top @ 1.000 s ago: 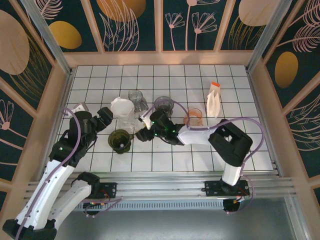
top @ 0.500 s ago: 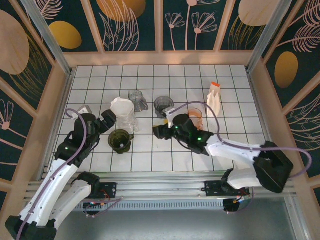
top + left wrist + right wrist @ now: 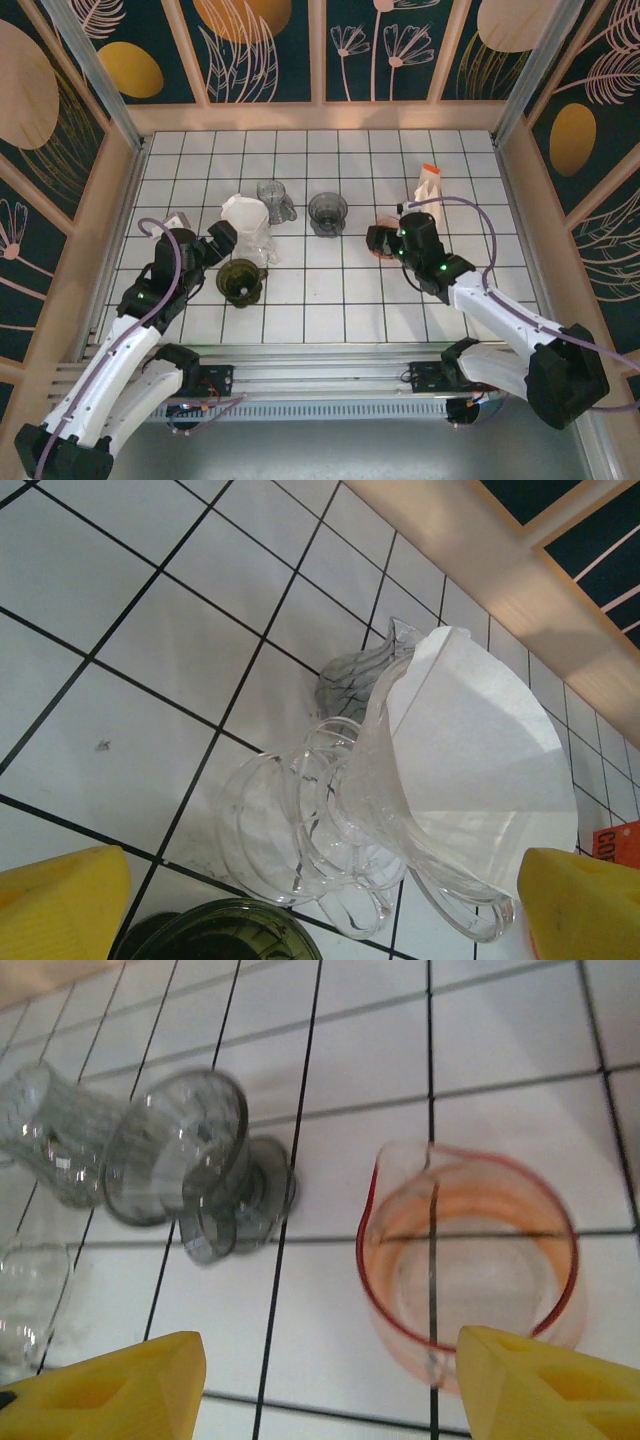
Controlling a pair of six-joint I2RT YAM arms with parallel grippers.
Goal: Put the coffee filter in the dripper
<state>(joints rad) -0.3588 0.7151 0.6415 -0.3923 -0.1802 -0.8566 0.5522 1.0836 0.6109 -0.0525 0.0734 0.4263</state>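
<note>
A white paper coffee filter (image 3: 480,740) sits inside the cone of a clear glass dripper (image 3: 340,820), which stands on the tiles left of centre (image 3: 252,238). From above, the filter (image 3: 243,212) shows as a white cone. My left gripper (image 3: 320,910) is open, one yellow finger on each side of the dripper and neither touching it; in the top view the left gripper (image 3: 226,240) is just left of the dripper. My right gripper (image 3: 325,1385) is open over a pink beaker (image 3: 470,1260); from above the right gripper (image 3: 375,240) is right of centre.
A dark green glass vessel (image 3: 240,280) stands in front of the dripper. Behind it are a clear glass cup (image 3: 272,198) and a smoky grey glass dripper (image 3: 327,212). A white packet with an orange top (image 3: 427,200) stands at the back right. Wooden walls (image 3: 120,200) enclose the table.
My right arm has swung from the middle of the table over to the right, ending by the pink beaker. My left gripper has opened wider and stayed beside the dripper.
</note>
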